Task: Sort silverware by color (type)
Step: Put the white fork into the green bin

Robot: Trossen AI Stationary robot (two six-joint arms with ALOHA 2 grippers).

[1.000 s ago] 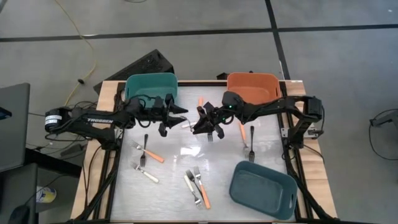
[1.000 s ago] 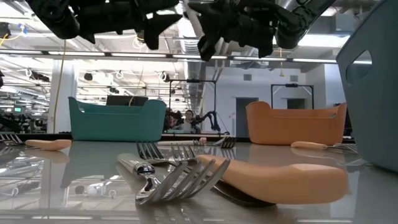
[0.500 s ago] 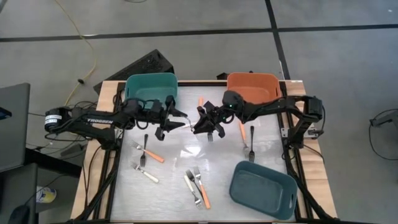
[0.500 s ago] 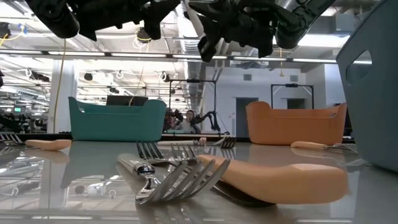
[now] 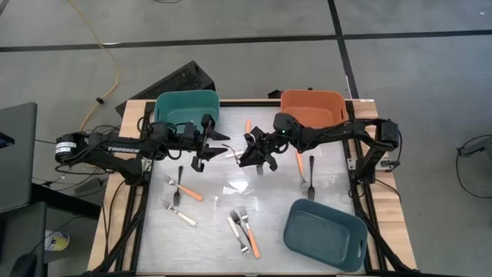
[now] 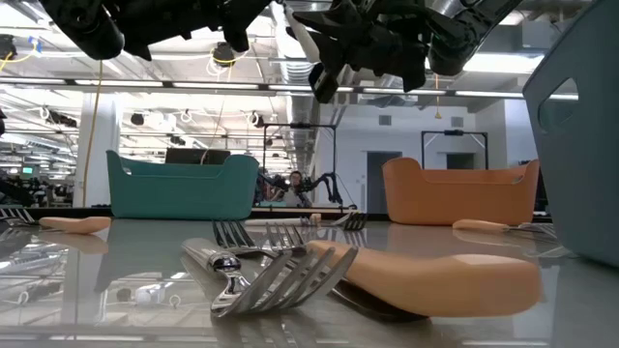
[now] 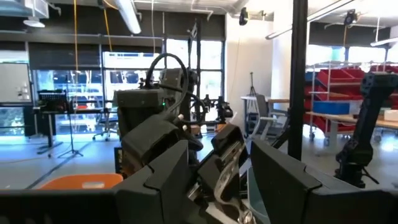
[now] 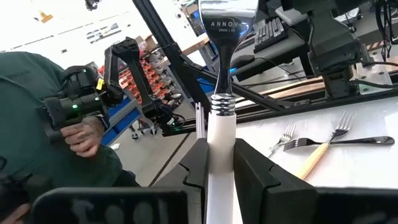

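Note:
A white-handled fork (image 8: 221, 93) is held in the air above the middle of the table, with my right gripper (image 5: 247, 152) shut on it. Its metal end (image 8: 227, 22) points toward my left gripper (image 5: 218, 149). That gripper stands open just to the fork's left, facing the right gripper (image 7: 217, 155). More silverware lies on the table: orange-handled forks (image 5: 190, 190), white-handled forks (image 5: 181, 215) and black forks (image 5: 311, 178). A teal bin (image 5: 187, 108) and an orange bin (image 5: 311, 106) stand at the far edge. My right gripper pinches the fork's white handle (image 8: 221, 140) between its two fingers. They come roughly level from the table's right and lie along the handle. The metal end juts out past the fingertips, and the fork is lifted clear of the table. My left gripper: I cannot tell whether its fingers touch the fork's metal end.
A dark blue-grey bin (image 5: 324, 235) stands at the near right. Forks lie scattered from the near middle (image 5: 244, 231) to the right side (image 5: 300, 161) and the far middle (image 5: 248, 125). Beyond the table a person (image 8: 56, 143) holds a device.
My left gripper has rolled about its own line and tipped up a little at the fork's metal end, staying in nearly the same place. My right gripper and the white-handled fork have kept still in the air.

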